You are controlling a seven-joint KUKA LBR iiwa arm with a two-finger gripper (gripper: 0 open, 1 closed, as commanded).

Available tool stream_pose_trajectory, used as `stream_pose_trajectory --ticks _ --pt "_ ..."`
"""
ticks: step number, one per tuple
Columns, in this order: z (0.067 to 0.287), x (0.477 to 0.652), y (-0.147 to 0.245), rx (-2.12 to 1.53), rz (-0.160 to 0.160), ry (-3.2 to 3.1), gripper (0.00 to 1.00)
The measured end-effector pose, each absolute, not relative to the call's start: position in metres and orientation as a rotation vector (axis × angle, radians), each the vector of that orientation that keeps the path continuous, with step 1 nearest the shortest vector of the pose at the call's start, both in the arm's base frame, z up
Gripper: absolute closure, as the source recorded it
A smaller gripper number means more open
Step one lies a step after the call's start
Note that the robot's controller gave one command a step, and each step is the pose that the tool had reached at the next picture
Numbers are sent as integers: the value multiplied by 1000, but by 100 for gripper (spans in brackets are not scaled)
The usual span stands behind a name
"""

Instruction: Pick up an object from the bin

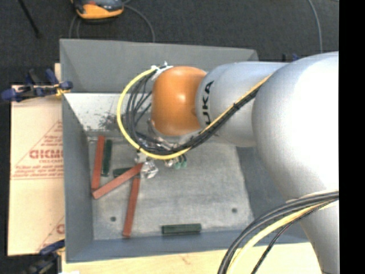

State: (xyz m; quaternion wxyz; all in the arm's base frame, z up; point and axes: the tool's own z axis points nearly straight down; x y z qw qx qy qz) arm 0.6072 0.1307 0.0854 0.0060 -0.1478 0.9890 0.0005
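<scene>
My gripper (147,168) pokes out as a small metal part below the orange wrist cover, low over the bin floor left of centre. It is at the upper end of a slanted red-brown stick (116,185), and I cannot tell whether it touches it. A short dark green bar (122,171) lies just to its left. A second red-brown stick (131,206) runs from under the gripper toward the bin's front. A small green piece (181,162) shows to the gripper's right, under the cover.
At the bin's left wall a third red-brown stick (98,162) lies beside a dark green bar (107,157). Another dark green bar (181,229) lies flat near the front wall. The arm and its cables cover the bin's back and right side.
</scene>
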Motion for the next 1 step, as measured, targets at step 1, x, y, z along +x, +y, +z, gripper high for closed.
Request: stream_pose_trajectory --ticks 1 --pt "87 607 131 -462 1 3098 100"
